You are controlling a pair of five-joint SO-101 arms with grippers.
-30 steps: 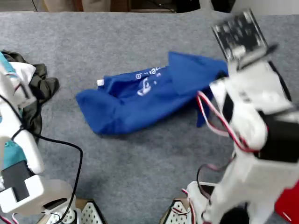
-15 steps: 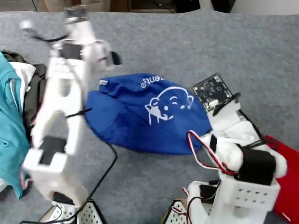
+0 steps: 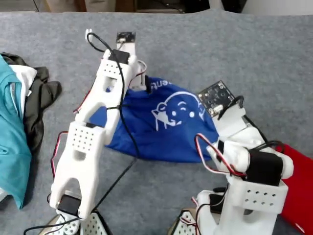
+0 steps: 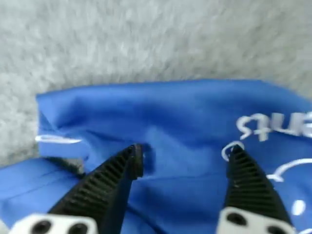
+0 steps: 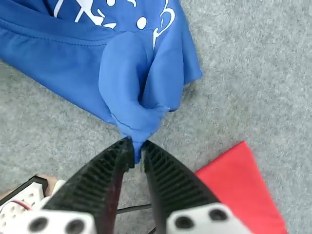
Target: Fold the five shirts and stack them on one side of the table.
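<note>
Nearest the bases, at the right edge: a red cloth [image 3: 296, 193] flat on the grey table [image 3: 254, 54], just beside the right arm's base. Next up is the right gripper [image 5: 137, 148], clamped on a bunched corner of the blue shirt [image 3: 161, 127], jaws pressed together with the fabric pinched between them. Holds that corner at the shirt's near right edge, close to the red cloth but apart from it. Mid-table: the blue shirt itself, loosely spread and rumpled, white print facing up, fabric drawn into a narrow fold toward the right jaws. Level with it at the left side: a pile of a teal shirt [image 3: 12, 137], a white garment [image 3: 25, 76] and a dark olive one [image 3: 44, 93], well apart from the blue. Further back, the left gripper [image 4: 186, 157], jaws spread wide, poised over the shirt's far edge beside the white lettering. Cannot tell whether the tips touch the fabric. Left arm stretched from its near-left base across the shirt's left part to get there.
</note>
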